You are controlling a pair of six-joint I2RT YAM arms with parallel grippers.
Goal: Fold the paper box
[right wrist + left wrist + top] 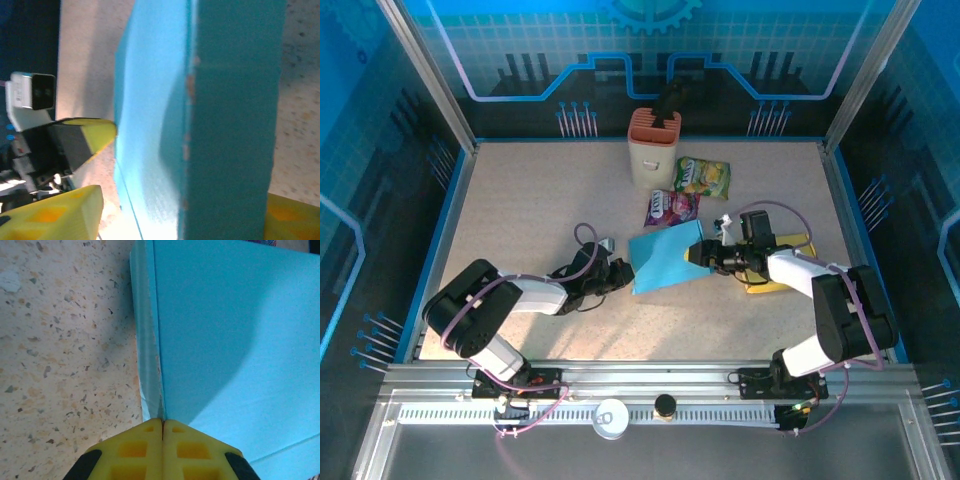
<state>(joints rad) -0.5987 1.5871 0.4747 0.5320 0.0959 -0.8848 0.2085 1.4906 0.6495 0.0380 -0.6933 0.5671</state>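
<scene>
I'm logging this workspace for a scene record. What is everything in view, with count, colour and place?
paper box: 1, light blue, table centre, between the claws
holder: 1, beige with orange top, far centre
green packet: 1, green-yellow, right of the holder
purple packet: 1, purple, just beyond the box
flat item: 1, yellow, under the right arm
table: 1, speckled beige
left claw: 1, yellow, shut on the box's edge
right claw: 1, yellow, open astride the box

Light-blue paper box (665, 258), partly folded, on table (520, 200).
</scene>
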